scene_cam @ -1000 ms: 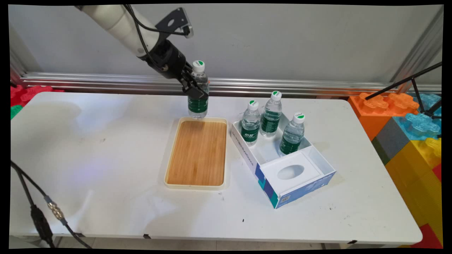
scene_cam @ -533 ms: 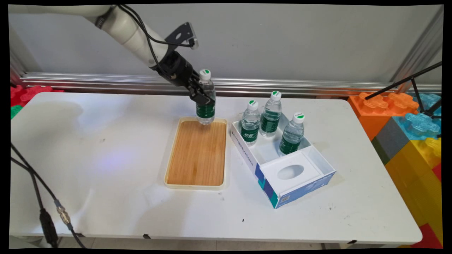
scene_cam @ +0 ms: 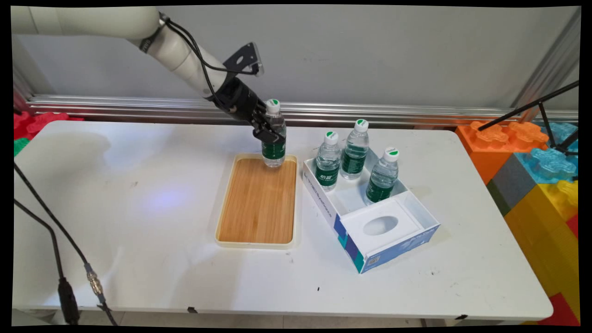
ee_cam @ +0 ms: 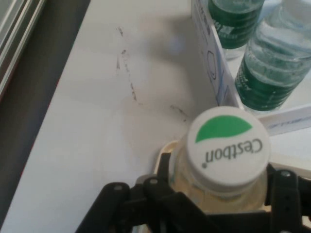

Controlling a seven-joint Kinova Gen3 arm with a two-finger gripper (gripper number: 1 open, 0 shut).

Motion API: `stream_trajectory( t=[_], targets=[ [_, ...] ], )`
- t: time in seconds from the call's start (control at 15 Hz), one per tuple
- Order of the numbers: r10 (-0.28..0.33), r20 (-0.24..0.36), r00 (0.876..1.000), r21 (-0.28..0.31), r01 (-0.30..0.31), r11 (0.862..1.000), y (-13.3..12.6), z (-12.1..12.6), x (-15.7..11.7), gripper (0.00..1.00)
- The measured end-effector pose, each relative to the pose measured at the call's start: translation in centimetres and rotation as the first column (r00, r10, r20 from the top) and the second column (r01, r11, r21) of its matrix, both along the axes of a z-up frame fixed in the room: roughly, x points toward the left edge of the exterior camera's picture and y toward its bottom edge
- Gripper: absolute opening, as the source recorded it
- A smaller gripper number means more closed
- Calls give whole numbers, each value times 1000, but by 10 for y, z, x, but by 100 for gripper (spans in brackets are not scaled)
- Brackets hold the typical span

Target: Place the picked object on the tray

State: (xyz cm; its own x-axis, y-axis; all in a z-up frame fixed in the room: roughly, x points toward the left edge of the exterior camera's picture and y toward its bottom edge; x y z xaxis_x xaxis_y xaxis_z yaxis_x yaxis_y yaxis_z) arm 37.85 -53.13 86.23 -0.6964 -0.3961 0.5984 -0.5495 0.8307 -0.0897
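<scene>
While clamped on a water bottle (scene_cam: pixel 274 138) below its white cap (ee_cam: pixel 227 152), the gripper (scene_cam: pixel 268 134) holds it upright over the far end of the wooden tray (scene_cam: pixel 259 203), base at or just above the surface; contact cannot be confirmed. Three more bottles (scene_cam: pixel 354 159) stand in the white box (scene_cam: pixel 370 217) just beside the tray.

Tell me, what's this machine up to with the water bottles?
The white arm's gripper is clamped on a small water bottle, held upright at the far end of a wooden tray. Beside the tray sits an open cardboard box with three more bottles standing in it.
</scene>
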Motion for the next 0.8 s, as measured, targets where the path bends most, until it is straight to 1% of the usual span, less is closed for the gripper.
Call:
stream_trajectory(
  t=[0.4, 0.8],
  targets=[
    [-26, -3, 1000, -14, 26, 1000, -9, -25, 4, 0],
    [-44, 0, 999, -21, 44, 999, -13, -43, 7, 0]
  ],
)
